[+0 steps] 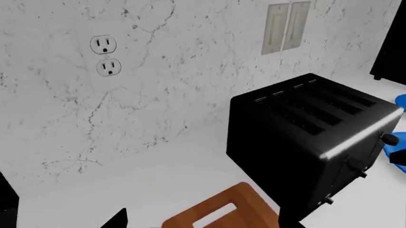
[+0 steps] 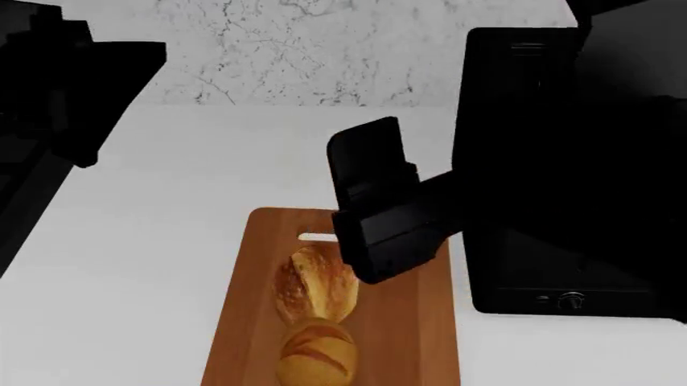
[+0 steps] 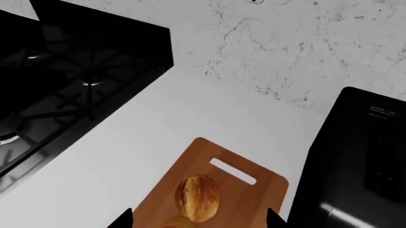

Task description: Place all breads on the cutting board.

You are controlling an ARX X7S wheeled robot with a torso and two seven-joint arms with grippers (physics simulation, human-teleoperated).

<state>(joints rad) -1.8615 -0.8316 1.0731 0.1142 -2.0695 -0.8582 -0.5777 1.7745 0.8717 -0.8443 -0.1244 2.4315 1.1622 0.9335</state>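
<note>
The brown wooden cutting board (image 2: 408,322) lies on the white counter, slot handle toward the wall. Both breads rest on it: the oval loaf (image 2: 317,281) with the round roll (image 2: 314,354) touching its near end. In the right wrist view the loaf (image 3: 198,197) lies between the tips of my right gripper (image 3: 199,221), which is open, empty and well above the board (image 3: 247,199). Its black body (image 2: 371,201) hangs over the handle end in the head view. My left gripper (image 1: 203,221) is open and empty above the counter, left of the board.
A black toaster (image 2: 558,177) stands right of the board, also in the left wrist view (image 1: 311,142). A black stove (image 3: 57,80) lies to the left. The marble wall (image 1: 159,71) has outlets (image 1: 104,45). Something blue (image 1: 394,151) shows behind the toaster.
</note>
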